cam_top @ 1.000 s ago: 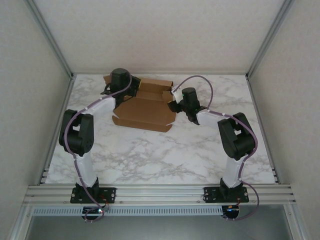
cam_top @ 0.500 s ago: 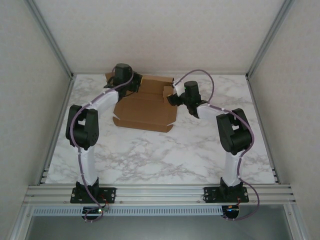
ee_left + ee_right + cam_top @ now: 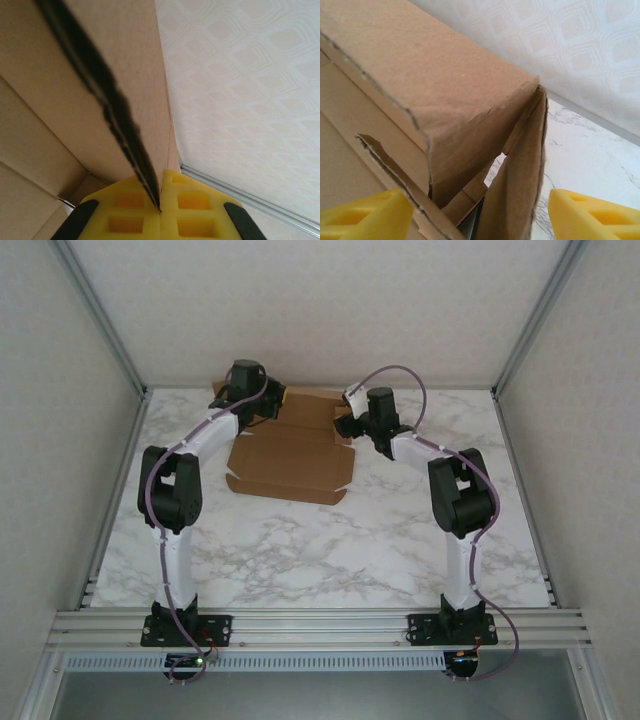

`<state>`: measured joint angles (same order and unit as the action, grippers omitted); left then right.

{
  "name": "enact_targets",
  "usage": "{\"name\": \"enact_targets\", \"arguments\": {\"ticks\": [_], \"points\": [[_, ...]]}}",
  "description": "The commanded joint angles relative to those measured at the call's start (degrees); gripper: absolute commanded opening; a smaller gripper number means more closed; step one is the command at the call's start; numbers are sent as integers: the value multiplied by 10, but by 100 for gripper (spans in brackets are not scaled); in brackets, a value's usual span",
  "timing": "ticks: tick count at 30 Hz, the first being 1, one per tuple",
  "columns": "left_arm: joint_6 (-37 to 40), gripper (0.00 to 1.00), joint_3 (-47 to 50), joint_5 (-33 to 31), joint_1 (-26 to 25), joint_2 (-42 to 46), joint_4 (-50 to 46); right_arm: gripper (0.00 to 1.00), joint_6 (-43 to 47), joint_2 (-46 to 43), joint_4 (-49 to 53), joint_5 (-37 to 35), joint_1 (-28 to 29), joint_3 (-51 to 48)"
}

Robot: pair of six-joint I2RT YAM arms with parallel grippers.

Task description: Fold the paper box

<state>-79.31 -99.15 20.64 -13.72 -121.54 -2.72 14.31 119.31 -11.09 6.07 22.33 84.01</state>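
Far back, paper box (image 3: 290, 460) corners sit hidden

From high at the near edge, we look down and forward over the whole table (image 3: 330, 540) to the wall (image 3: 320, 310), with the box (image 3: 290, 460) far off at the table's far side. From the left gripper (image 3: 161, 207) we look up along a box panel at very close range, the wall beyond; from the right gripper (image 3: 480, 220) we face a box corner just as near, table and wall behind. All three views share the box's far end and the wall.
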Motion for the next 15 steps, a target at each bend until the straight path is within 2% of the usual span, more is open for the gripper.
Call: {"name": "enact_targets", "arguments": {"ticks": [1, 4, 8, 11, 15], "points": [[4, 0, 38, 18, 1, -4, -21, 68, -5, 16, 29, -7, -4, 21], [3, 0, 64, 18, -1, 4, -3, 62, -9, 20, 37, 2, -4, 24], [4, 0, 81, 15, -2, 12, 10, 61, -24, 12, 35, 31, -4, 13], [3, 0, 81, 15, -2, 12, 16, 65, -27, -10, 3, 66, -2, -22], [2, 0, 80, 15, -2, 11, 16, 71, -29, -33, -36, 72, -5, -66]]}}
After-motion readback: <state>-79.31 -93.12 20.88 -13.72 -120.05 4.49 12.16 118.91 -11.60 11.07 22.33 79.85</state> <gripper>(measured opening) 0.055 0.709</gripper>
